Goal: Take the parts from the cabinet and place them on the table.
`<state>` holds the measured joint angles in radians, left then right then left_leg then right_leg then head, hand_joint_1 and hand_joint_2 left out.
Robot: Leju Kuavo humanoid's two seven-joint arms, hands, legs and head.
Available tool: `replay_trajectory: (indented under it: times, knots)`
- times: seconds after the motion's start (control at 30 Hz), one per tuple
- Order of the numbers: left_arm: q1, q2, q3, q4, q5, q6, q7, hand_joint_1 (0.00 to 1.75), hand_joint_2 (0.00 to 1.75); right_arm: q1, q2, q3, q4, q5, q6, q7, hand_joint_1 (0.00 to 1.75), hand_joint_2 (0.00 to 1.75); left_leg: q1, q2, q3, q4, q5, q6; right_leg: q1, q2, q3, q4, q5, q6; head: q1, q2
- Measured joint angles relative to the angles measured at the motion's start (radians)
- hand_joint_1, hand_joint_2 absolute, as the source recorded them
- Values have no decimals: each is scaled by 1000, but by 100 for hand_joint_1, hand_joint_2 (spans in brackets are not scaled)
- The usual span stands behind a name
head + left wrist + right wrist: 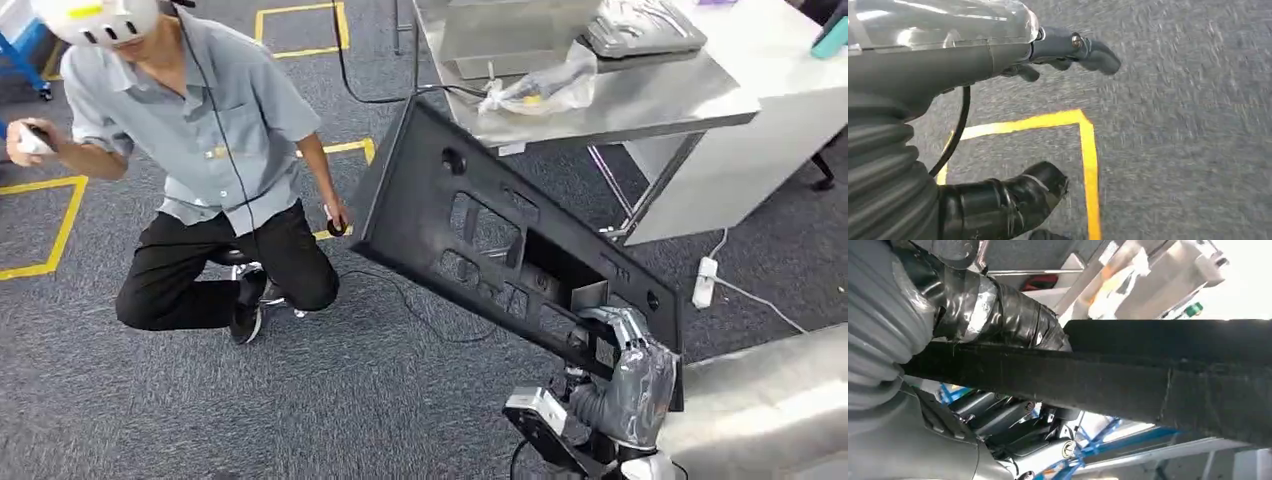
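Transport is the step in hand: the right hand point(632, 378) is gripping the black panel point(500, 235) by its near lower edge, fingers wrapped over the rim, so the long part is hanging tilted in the air between the robot and the steel table point(640, 100). In the right wrist view the taped fingers point(998, 307) are clamping the panel's edge point(1108, 375) firmly. The left hand point(1058, 52) is hanging over the grey carpet point(1188, 150) near a yellow floor line point(1088, 150), holding nothing, fingers apart.

Doing this well probably means keeping the grip tight, since the panel is being held at one end and will tend to swing or twist. A person point(200, 150) is crouching just beside the panel's far corner, so that end should be kept clear of them. On the table a plastic bag point(540, 88) is lying near the front edge; the panel likely needs carrying toward the metal fixture on the right, away from the table.
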<state>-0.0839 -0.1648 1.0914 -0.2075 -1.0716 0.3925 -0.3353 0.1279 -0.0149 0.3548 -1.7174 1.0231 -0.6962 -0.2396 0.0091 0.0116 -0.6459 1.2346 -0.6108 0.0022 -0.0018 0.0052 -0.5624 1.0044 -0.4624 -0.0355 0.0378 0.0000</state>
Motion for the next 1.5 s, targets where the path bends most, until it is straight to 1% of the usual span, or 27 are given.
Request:
replay_trajectory:
  times: [0.03,0.07,0.1,0.17,0.2,0.23,0.37,0.43,0.53,0.57,0.63,0.67,0.7,0.73,0.87,0.9,0.97,1.03,1.07,1.1,1.13,1.2,1.27,1.33,1.4,1.47,1.5]
  knots:
    - [2,0,0,0,0,0,0,0,175,1,0,0,1,0,0,0,175,175,1,-1,-35,70,-21,-3,1,10,-1,1,0,0,1,0]
    - [2,0,0,0,0,0,0,0,175,1,0,0,2,0,0,0,175,175,2,-1,-47,89,-14,-5,1,20,-1,3,-1,0,0,0]
    - [3,0,0,0,0,0,0,0,175,1,0,0,2,0,0,0,175,175,3,-1,-36,60,17,-5,0,32,0,6,-2,1,1,0]
    - [3,1,0,0,0,0,1,0,175,1,0,0,2,0,0,0,175,175,5,-10,35,-99,112,-4,-3,54,0,18,-9,8,0,0]
    - [3,1,0,0,0,0,1,0,175,1,0,0,2,0,0,0,175,175,7,-34,70,-183,139,-2,-5,61,-1,27,-16,13,0,0]
    - [5,1,0,0,0,0,2,0,175,0,0,0,1,0,0,0,175,175,6,-62,79,-196,119,-3,1,67,-8,34,-21,20,0,0]
    - [-3,0,0,0,-3,0,1,0,175,3,0,-1,1,0,0,0,175,175,4,-38,81,-204,130,21,-3,90,-17,33,-15,39,0,0]
    - [-1,0,0,0,-6,1,2,0,175,2,0,-2,0,0,-1,0,175,175,8,-21,85,-212,135,35,-2,23,-35,83,-52,47,3,0]
    - [2,0,0,0,-7,1,2,0,175,1,0,-7,0,0,0,0,175,175,4,5,84,-212,132,41,-7,5,-142,302,-152,57,3,0]
    - [3,0,0,0,-7,1,2,0,175,1,0,-8,0,0,0,0,175,175,3,13,84,-212,131,41,-8,5,-162,337,-154,58,3,0]
    - [2,0,0,0,-8,1,2,0,175,1,0,-11,0,0,0,0,175,175,3,29,88,-212,128,40,-9,1,-129,263,-91,55,3,0]
    - [1,0,0,0,-9,1,2,0,175,0,0,-14,-1,0,0,0,175,175,3,36,93,-212,126,38,-8,-8,-82,171,-42,51,3,0]
    - [1,-1,0,0,-10,1,2,0,175,0,0,-16,-5,0,-1,0,175,175,2,42,97,-212,123,36,-4,-31,-31,74,-1,42,3,0]
    - [2,-2,0,0,-11,1,2,0,175,-2,0,-17,-9,0,0,0,175,175,1,47,99,-212,121,32,6,-73,-12,34,-16,34,3,0]
    - [1,-3,-1,0,-15,1,3,0,175,-2,1,-27,-18,0,0,-17,175,175,-2,74,106,-217,118,11,15,-34,-21,25,-8,23,2,0]
    - [0,-3,-1,0,-16,1,3,0,175,-1,3,-31,-23,0,-1,-23,175,175,-3,76,101,-213,109,5,-2,-25,-11,10,1,14,1,0]
    - [-1,-2,-1,0,-18,1,3,0,175,-7,13,-42,-29,0,-1,-35,175,175,3,19,69,-129,53,1,-1,-15,-8,5,5,5,-2,0]
    - [1,-3,-1,0,-18,0,4,0,175,-8,22,-56,-29,3,-1,-40,175,175,3,1,-7,28,-17,-4,0,2,-9,5,3,2,-3,0]
    - [2,-3,-1,0,-19,0,4,0,175,-7,26,-65,-29,5,-1,-45,175,175,3,0,-36,82,-29,-7,0,11,-10,8,3,2,-2,0]
    - [2,-3,-1,0,-19,0,5,0,175,-7,28,-76,-29,6,-1,-48,175,175,3,-1,-42,88,-14,-7,0,22,-10,10,2,2,-3,0]
    - [3,-2,-1,0,-20,0,5,0,175,-7,31,-87,-29,6,-1,-48,175,175,3,-1,-25,45,24,-6,-1,34,-9,14,0,4,-3,0]
    - [3,-1,0,0,-21,0,6,0,175,-7,35,-110,-32,7,-1,-48,175,175,5,-15,49,-122,120,-3,-3,54,-9,27,-7,10,-3,0]
    - [5,-1,0,0,-25,0,8,0,175,-9,39,-135,-34,10,-1,-50,175,175,7,-69,82,-199,120,1,2,68,-22,46,-16,22,-3,0]
    - [-1,-1,0,0,-28,-1,7,0,175,-7,42,-156,-37,10,-1,-56,175,175,3,-58,77,-192,122,8,-3,78,-28,40,-10,31,-2,0]
    - [-1,-3,0,0,-29,-1,8,0,175,-6,44,-176,-41,8,-1,-65,175,175,8,-41,81,-206,131,26,-4,93,-30,40,-10,43,-2,0]
    - [1,-2,0,-1,-31,-1,8,0,175,-7,47,-196,-46,5,-1,-82,175,175,9,-24,86,-214,134,39,-2,28,-56,103,-56,51,1,0]
    - [1,-2,1,-1,-32,-1,8,0,175,-8,53,-206,-49,2,-1,-96,175,175,8,-15,86,-214,134,40,-5,13,-94,183,-97,56,0,0]
